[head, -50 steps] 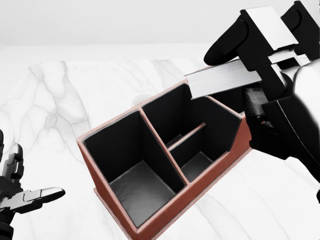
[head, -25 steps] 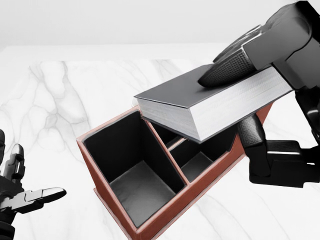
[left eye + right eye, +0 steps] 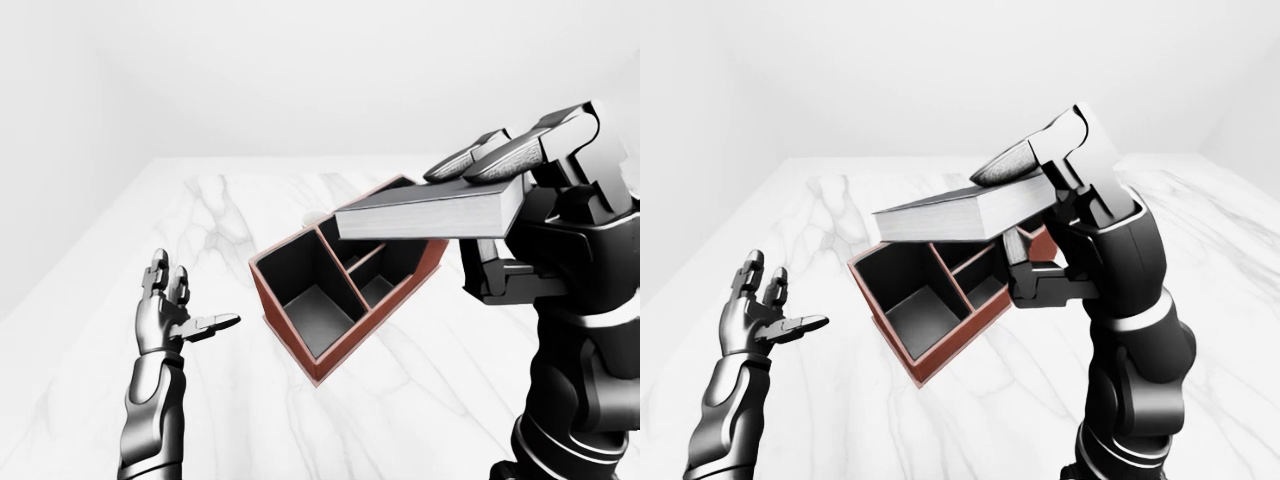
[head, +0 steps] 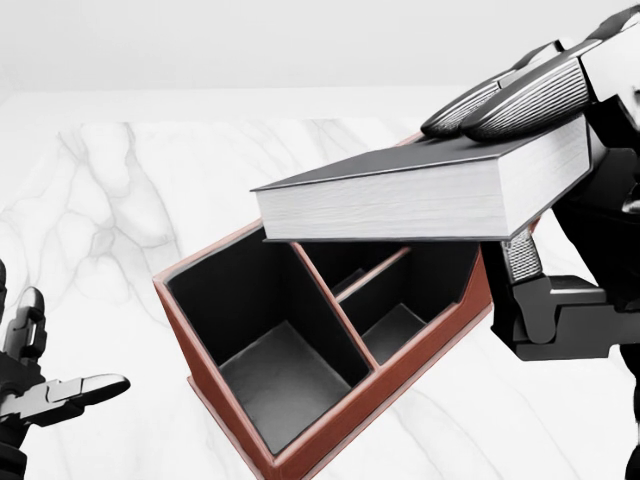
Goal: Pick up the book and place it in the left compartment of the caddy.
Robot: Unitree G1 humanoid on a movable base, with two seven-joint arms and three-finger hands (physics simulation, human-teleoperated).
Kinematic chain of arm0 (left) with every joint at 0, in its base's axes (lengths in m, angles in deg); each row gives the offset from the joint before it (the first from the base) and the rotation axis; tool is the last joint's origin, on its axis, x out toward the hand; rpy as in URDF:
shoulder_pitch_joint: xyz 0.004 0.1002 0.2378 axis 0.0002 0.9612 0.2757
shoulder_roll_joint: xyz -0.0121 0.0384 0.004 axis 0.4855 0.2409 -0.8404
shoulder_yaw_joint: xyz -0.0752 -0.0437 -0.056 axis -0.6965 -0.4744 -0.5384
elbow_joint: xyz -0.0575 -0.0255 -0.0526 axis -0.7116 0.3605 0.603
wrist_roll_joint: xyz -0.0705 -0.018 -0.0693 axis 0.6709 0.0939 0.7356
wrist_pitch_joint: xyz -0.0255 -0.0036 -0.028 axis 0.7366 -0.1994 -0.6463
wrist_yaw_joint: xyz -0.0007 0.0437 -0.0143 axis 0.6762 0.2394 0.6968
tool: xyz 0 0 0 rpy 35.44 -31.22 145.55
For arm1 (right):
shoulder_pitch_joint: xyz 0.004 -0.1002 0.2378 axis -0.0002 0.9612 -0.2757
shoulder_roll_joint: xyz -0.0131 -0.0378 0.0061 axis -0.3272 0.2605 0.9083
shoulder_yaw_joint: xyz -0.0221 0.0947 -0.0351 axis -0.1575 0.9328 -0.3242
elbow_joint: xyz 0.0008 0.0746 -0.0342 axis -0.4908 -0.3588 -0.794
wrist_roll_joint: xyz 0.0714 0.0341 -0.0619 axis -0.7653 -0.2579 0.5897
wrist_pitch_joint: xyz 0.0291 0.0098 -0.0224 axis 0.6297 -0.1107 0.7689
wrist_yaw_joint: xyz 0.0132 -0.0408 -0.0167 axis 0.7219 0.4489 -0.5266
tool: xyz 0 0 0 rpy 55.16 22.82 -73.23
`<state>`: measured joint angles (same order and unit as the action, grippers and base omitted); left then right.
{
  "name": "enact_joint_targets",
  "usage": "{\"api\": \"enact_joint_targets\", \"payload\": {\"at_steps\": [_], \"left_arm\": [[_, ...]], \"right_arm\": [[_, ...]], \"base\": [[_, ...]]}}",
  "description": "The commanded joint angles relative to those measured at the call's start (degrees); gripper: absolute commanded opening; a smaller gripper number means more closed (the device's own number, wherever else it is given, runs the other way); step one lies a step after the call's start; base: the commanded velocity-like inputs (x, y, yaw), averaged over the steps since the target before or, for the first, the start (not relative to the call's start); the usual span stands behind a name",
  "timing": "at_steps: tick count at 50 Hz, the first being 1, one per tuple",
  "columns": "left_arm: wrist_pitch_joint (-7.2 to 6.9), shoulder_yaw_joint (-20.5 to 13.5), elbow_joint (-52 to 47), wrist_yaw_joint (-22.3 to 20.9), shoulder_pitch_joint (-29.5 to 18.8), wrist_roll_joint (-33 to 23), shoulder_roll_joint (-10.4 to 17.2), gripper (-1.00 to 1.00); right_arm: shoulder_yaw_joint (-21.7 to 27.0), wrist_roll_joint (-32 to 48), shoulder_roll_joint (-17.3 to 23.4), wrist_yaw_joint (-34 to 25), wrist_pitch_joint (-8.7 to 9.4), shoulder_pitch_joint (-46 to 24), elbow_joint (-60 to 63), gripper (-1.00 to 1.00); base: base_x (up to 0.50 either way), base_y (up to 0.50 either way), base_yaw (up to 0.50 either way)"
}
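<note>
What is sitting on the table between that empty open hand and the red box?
Nothing: in the left-eye view, only bare marble table lies between the open left hand and the caddy. The book is held up in the right hand.

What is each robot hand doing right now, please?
Left robot hand: open, empty, held above the table.
Right robot hand: closed on the book, above the caddy.

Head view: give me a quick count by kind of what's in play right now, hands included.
Books: 1, the book, held in the right hand over the caddy.
Caddies: 1, the caddy, on the marble table.
Hands: 2, the right one and the left hand, which is open.
Total: 4.
</note>
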<state>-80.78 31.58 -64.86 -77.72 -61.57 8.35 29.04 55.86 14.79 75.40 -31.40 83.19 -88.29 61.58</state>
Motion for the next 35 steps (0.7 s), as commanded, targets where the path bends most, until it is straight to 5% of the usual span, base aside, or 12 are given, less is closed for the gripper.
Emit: {"api": "enact_joint_targets", "payload": {"at_steps": [1, 15, 35], "left_arm": [[0.67, -0.17, 0.87, -0.17, 0.03, 0.09, 0.06, 1.00], [1.43, -0.07, 2.01, -0.33, -0.09, 0.40, 0.19, 1.00], [0.54, -0.50, 0.84, -0.23, 0.27, 0.67, 0.27, 1.00]], "right_arm": [[-5.61, -3.99, 0.28, 5.56, 0.00, 2.38, -5.06, -1.00], [-10.36, 0.94, -1.06, 4.08, 0.00, 2.54, -8.45, -1.00], [-12.48, 6.12, -2.08, 1.09, 0.00, 4.27, -12.00, -1.00]], "base": [[0.00, 0.00, 0.00], [0.00, 0.00, 0.00], [0.00, 0.00, 0.00]]}}
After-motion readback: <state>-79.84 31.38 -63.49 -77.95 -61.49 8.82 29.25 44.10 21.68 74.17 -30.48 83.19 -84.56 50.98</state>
